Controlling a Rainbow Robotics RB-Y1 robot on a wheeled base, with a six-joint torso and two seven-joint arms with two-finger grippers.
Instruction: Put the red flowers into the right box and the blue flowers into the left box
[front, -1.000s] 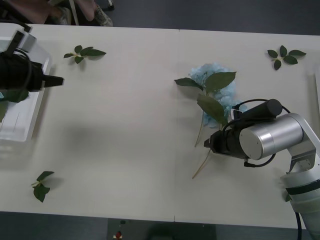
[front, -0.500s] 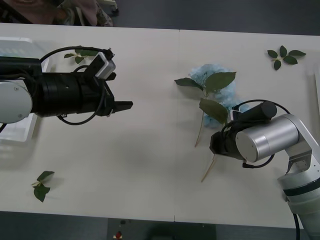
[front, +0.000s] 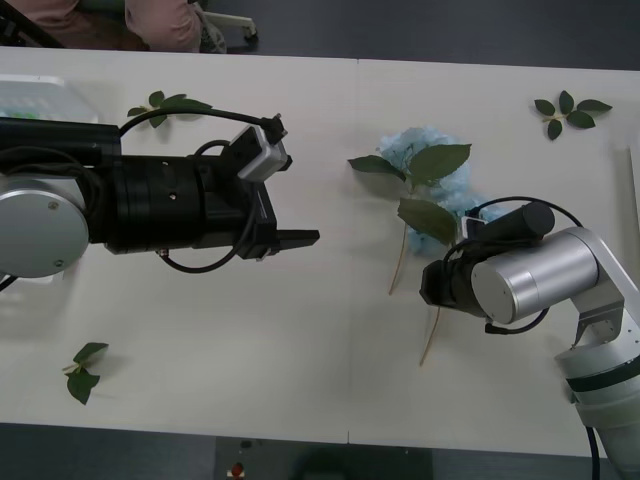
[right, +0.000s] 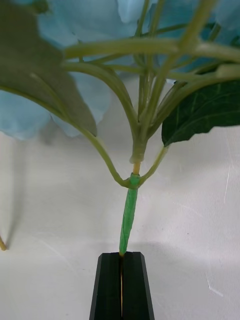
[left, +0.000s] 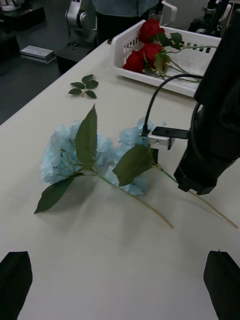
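On the tabletop (front: 320, 380), right of centre, lie the blue flowers (front: 432, 175), heads away from me, stems trailing toward the near edge. My right tool (right: 121, 260) is pressed together, pinching one green-taped stem of that bunch just below the fork. My left tool (front: 300, 239) is spread wide, empty, and points at the flowers from the middle of the tabletop. The red flowers (left: 145, 47) already sit in the right box (left: 172, 85). I judge a handover is in hand: the left tool probably must close on a free stem, then carry it to the left box (front: 40, 95).
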